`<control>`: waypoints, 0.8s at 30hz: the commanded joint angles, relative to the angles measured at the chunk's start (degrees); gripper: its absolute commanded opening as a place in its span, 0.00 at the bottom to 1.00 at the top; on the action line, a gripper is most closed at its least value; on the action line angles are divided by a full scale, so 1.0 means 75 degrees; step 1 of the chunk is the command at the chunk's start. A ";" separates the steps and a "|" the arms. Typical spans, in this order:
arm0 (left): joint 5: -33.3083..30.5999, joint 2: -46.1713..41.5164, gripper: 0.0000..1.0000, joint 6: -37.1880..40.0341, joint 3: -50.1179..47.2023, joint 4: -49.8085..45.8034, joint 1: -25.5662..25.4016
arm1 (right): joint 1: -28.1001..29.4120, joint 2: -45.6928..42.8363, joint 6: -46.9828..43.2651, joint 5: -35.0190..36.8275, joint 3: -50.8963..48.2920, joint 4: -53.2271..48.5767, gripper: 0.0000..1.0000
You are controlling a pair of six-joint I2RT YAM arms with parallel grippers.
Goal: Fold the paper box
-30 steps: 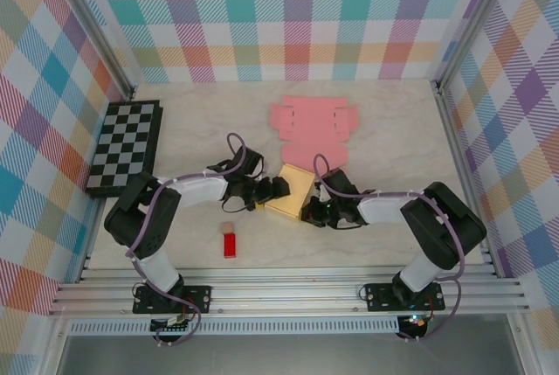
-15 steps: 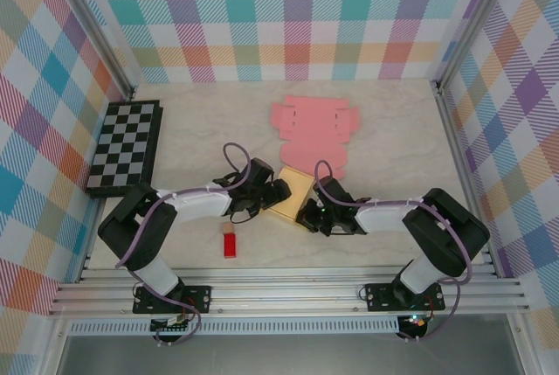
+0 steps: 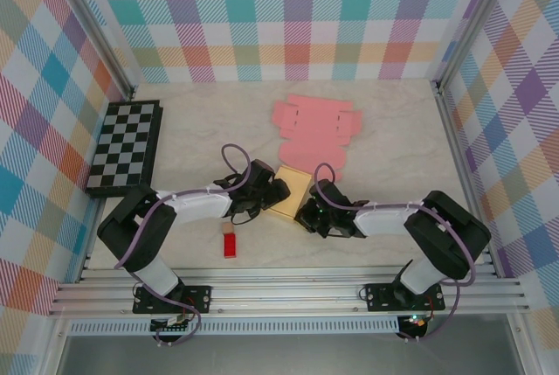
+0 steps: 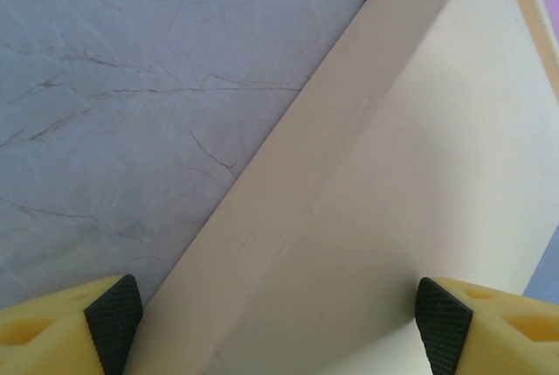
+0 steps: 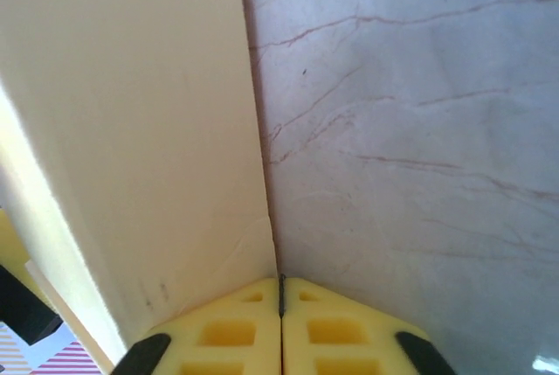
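top external view showed the cream paper box [image 3: 294, 190] lying on the table [image 3: 201, 130] near the middle, between the two arms. its far corner was right next to the pink flat paper [image 3: 314, 126]. the left gripper [image 3: 279, 190] was at the box's left side. in the left wrist view its two fingers [image 4: 112, 315] stood wide apart, with the top of the box between them. the right gripper [image 3: 305, 214] was at the box's near right edge. in the right wrist view its fingers [image 5: 341, 331] were pressed together, with the tips right by the box's bottom edge. it was too hard to tell if any paper was pinched there. a small red block [image 3: 230, 246] lay near the left arm. a checkerboard [image 3: 124, 148] lay far off to the left.
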 commanded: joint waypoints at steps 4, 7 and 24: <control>0.0799 -0.0471 0.92 0.0464 0.0608 -0.1005 0.0407 | -0.0249 -0.1773 -0.1082 0.0235 -0.0318 -0.1154 0.22; 0.0300 -0.0804 0.96 0.0902 0.0997 -0.1991 0.0637 | -0.0587 -0.2740 -0.2375 0.0603 -0.0135 -0.2770 0.31; -0.0484 -0.1946 0.96 -0.1263 -0.0614 -0.0774 -0.0886 | -0.2497 0.1625 -0.9778 -0.1056 0.5721 -0.5201 0.62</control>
